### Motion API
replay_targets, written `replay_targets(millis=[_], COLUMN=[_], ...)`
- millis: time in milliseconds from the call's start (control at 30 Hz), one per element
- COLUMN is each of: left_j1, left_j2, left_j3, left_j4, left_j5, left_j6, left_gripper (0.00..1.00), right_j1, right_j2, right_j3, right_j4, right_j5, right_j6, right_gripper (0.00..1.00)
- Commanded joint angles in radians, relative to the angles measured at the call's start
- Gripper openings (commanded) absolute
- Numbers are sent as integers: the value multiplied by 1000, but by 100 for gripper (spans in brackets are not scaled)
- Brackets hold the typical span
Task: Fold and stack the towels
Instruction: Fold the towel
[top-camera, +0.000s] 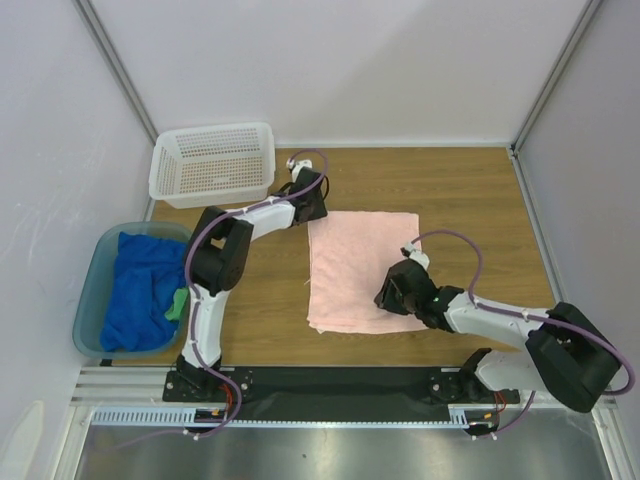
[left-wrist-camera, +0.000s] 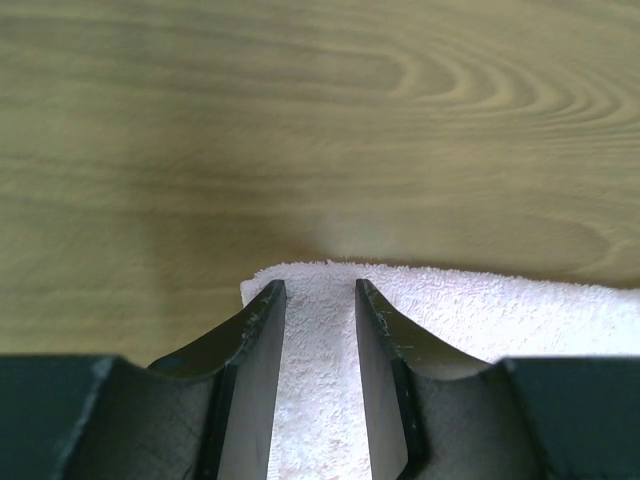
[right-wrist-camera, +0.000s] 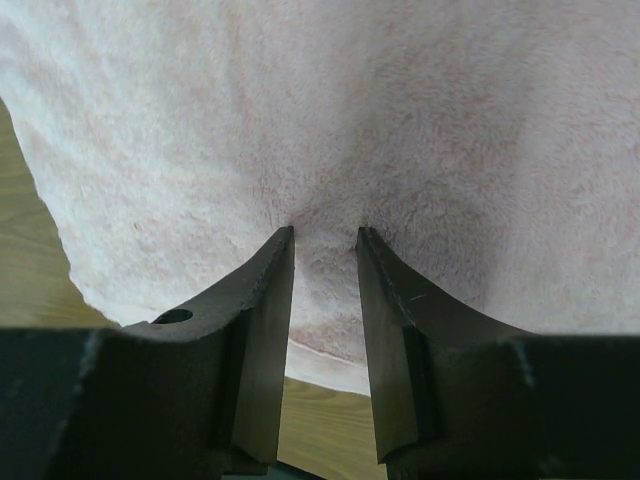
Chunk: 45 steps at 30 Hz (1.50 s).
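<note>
The pale pink towel (top-camera: 355, 262) lies flat on the wooden table, roughly square. My left gripper (top-camera: 312, 209) rests at its far left corner. In the left wrist view the jaws of this gripper (left-wrist-camera: 320, 285) stand apart astride that corner of the towel (left-wrist-camera: 500, 310), with flat cloth between them. My right gripper (top-camera: 393, 290) leans onto the towel's near right part. Its tips (right-wrist-camera: 325, 232) press into the pink cloth (right-wrist-camera: 400, 120), which puckers between them, and the jaws stay apart. The blue towel (top-camera: 135, 290) and a bit of the green towel (top-camera: 177, 303) lie crumpled in the tub.
A translucent teal tub (top-camera: 92, 292) sits at the table's left edge. A white perforated basket (top-camera: 213, 165) stands at the back left, close to the left arm. Bare wood (top-camera: 465, 190) extends to the right of the pink towel. White walls enclose the table.
</note>
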Motion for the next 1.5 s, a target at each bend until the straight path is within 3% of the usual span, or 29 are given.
replay_targets(millis=[0, 167, 333, 433, 533, 567, 667, 833, 967, 1133, 1267, 1467], left_j1=[9, 9, 10, 10, 9, 9, -1, -34, -74, -184, -275, -349], left_j2=[41, 54, -40, -161, -296, -323, -422, -668, -833, -1017, -1156, -1203], left_j3=[77, 115, 47, -21, -94, -108, -160, -433, -660, -913, -1030, -1178], left_j4=[61, 44, 47, 70, 111, 114, 84, 81, 68, 35, -8, 42], left_j5=[47, 44, 33, 41, 70, 76, 82, 96, 114, 87, 16, 30], left_j6=[55, 69, 112, 150, 166, 167, 161, 55, -93, -264, -429, -625], left_gripper=[39, 38, 40, 45, 60, 67, 72, 85, 87, 85, 84, 78], right_j1=[67, 96, 82, 59, -4, -57, -174, -312, -409, -525, -536, -538], right_j2=[66, 105, 24, -25, -84, -114, -166, -240, -302, -360, -412, -487], right_j3=[34, 88, 157, 249, 313, 321, 325, 274, 197, 106, 46, -43], right_j4=[-36, -87, -165, -240, -285, -288, -289, -351, -394, -438, -463, -480], right_j5=[33, 73, 80, 88, 68, 53, -36, -87, -149, -289, -347, -377], right_j6=[28, 19, -61, -151, -206, -216, -231, -240, -240, -231, -228, -196], right_gripper=[37, 37, 41, 50, 56, 58, 63, 76, 86, 87, 87, 86])
